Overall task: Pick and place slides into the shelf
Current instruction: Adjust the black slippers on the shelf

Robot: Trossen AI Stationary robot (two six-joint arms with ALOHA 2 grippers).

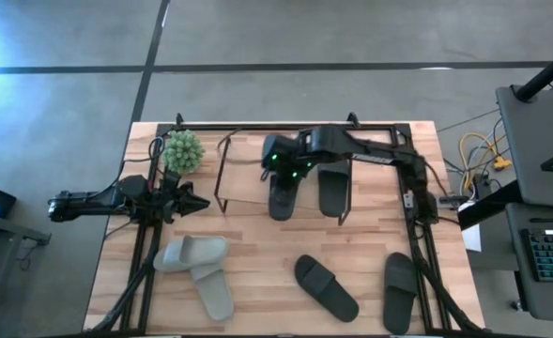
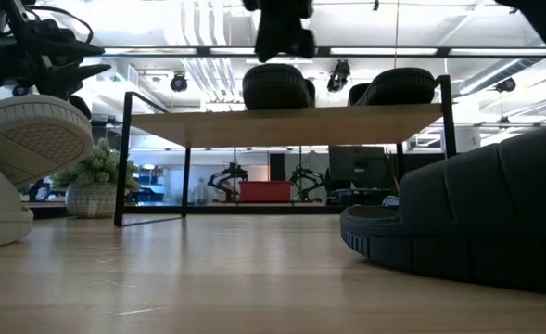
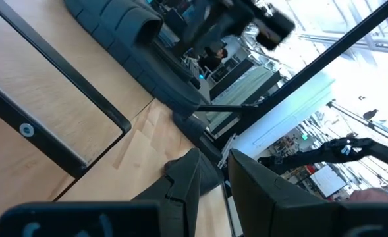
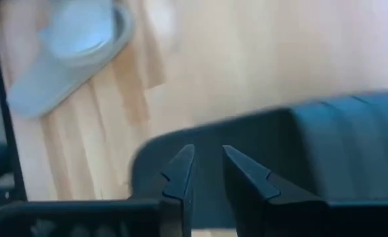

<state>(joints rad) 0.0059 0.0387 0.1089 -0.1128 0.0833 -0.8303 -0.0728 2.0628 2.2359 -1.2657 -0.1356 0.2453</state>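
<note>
Black slides first: from the high view, two of them (image 1: 283, 192) (image 1: 334, 187) sit side by side on the shelf (image 1: 227, 174), two more (image 1: 325, 285) (image 1: 400, 290) lie on the wooden table (image 1: 257, 235) near the front, and the pale grey-green pair (image 1: 199, 268) is front-left. The right gripper (image 1: 278, 171) hovers over the left shelved slide, and the left gripper (image 1: 193, 201) waits by a potted plant (image 1: 183, 149).

Low view: both shelved slides' heels (image 2: 277, 88) (image 2: 395, 87) poke over the board.

Left wrist view: fingers (image 3: 184, 181) nearly together, holding nothing.

Right wrist view: fingers (image 4: 178, 172) slightly parted above a black slide (image 4: 325, 138), not gripping.

No readable writing anywhere.
</note>
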